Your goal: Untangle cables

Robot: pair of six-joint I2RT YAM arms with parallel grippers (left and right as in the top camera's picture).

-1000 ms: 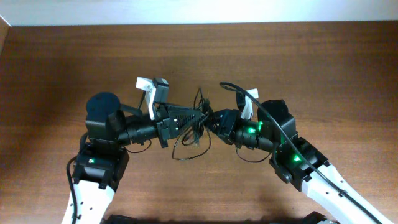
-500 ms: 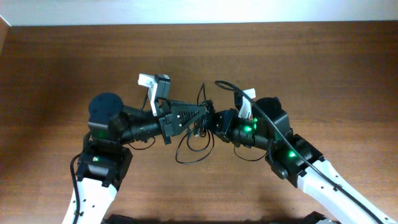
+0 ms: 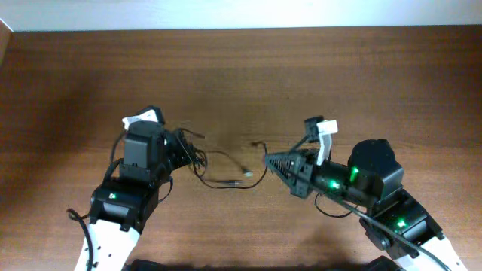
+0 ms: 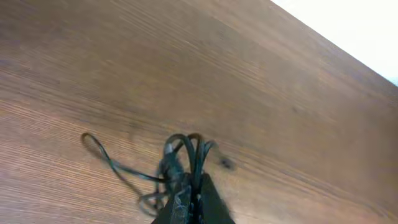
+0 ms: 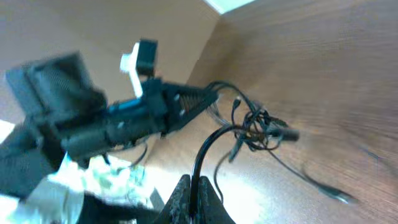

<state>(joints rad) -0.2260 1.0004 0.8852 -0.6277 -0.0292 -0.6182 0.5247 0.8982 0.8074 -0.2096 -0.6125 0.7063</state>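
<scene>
Well, the brown wooden table (image 3: 241, 75) runs with a fine grain right up to a pale wall (image 3: 241, 13) at its far edge. The left gripper (image 3: 181, 149) is pinched tight on a knot of the cables (image 3: 226, 183) near the table's left side. One strand trails across the bare wood to the right gripper (image 3: 269, 159), whose fingers are clamped on it too. The two claws sit well apart.
</scene>
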